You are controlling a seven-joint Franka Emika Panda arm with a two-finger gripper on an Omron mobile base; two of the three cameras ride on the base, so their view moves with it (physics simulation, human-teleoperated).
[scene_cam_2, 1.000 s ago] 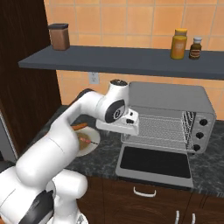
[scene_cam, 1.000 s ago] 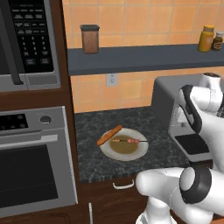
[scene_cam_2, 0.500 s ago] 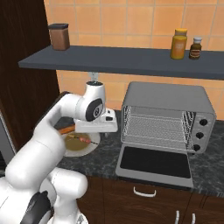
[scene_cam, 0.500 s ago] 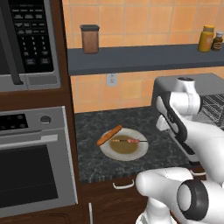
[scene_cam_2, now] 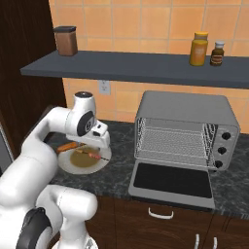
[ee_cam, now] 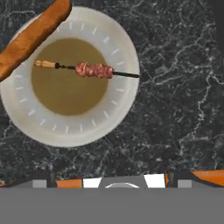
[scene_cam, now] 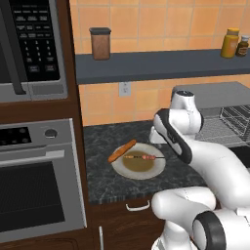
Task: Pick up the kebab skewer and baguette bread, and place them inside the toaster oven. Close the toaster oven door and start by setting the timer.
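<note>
Step 1, approach: released pincer (scene_cam_2: 99,142) above thin red-brown-meat kebab skewer (ee_cam: 87,70), frame upper left; next, descend and centre.

We see our arm (scene_cam: 195,146) as a chain of glossy white, rounded shells, thick and tube-like, with smooth bulging elbows. Dark grey to black bands sit where the segments meet, and a round black ring marks the big joint near the bottom of the left base view. In the right base view the wrist housing (scene_cam_2: 85,121) ends in a flat dark cap on top and carries a round grey disc on its side. No cables, screws or lettering can be made out on it.
</note>
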